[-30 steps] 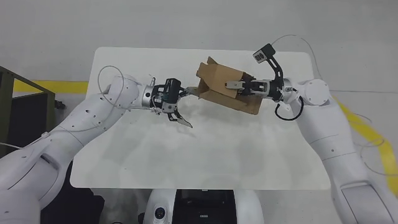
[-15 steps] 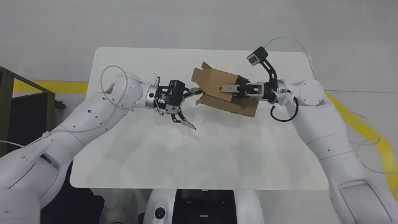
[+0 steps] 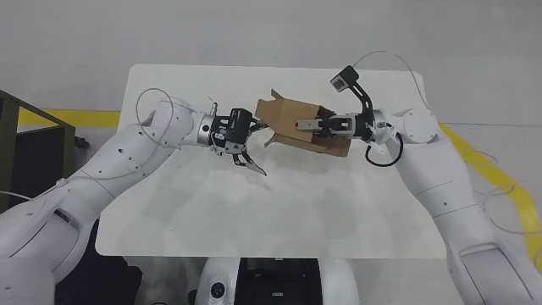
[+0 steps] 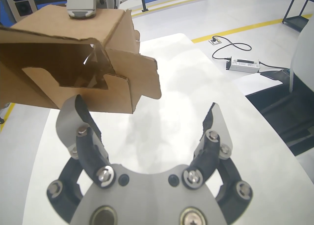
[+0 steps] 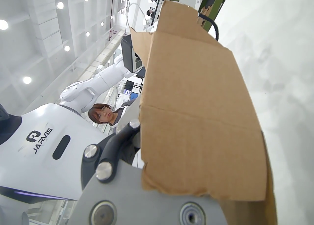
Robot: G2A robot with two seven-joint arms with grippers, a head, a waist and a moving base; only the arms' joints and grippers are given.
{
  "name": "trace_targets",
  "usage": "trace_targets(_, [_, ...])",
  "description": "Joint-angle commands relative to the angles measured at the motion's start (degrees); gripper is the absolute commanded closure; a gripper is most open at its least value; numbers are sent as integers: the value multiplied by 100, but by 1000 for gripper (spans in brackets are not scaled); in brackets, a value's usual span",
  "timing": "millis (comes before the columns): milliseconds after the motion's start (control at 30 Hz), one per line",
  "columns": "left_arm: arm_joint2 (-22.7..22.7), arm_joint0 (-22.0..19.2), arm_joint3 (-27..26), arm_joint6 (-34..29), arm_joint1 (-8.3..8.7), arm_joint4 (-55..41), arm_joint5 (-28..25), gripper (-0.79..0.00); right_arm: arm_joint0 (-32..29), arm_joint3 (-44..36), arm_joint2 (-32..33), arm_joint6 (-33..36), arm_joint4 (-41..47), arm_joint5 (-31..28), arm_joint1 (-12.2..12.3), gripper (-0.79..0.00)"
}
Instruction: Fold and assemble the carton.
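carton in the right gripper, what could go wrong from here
1. The right gripper grips the carton by one wall only. A push from the left gripper could twist the carton or make it slip.
2. The left gripper is open, with one finger at the carton's lower edge. It may snag or crumple the loose flap instead of folding it.
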Motion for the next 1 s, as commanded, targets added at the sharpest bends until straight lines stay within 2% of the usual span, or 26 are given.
trace_targets(0, [-11, -3, 10, -5, -5, 7, -5, -785, -5, -17, -6, 29, 9, 4, 0, 0])
trace_targets(433, [-107, 19, 45, -43, -33, -81, -43, -785, -38, -107, -36, 103, -10, 5, 3, 0])
trace_targets(967, [-224, 78, -64, -197, 15, -447, -197, -785, -3, -34, -95, 81, -16, 3, -16, 0])
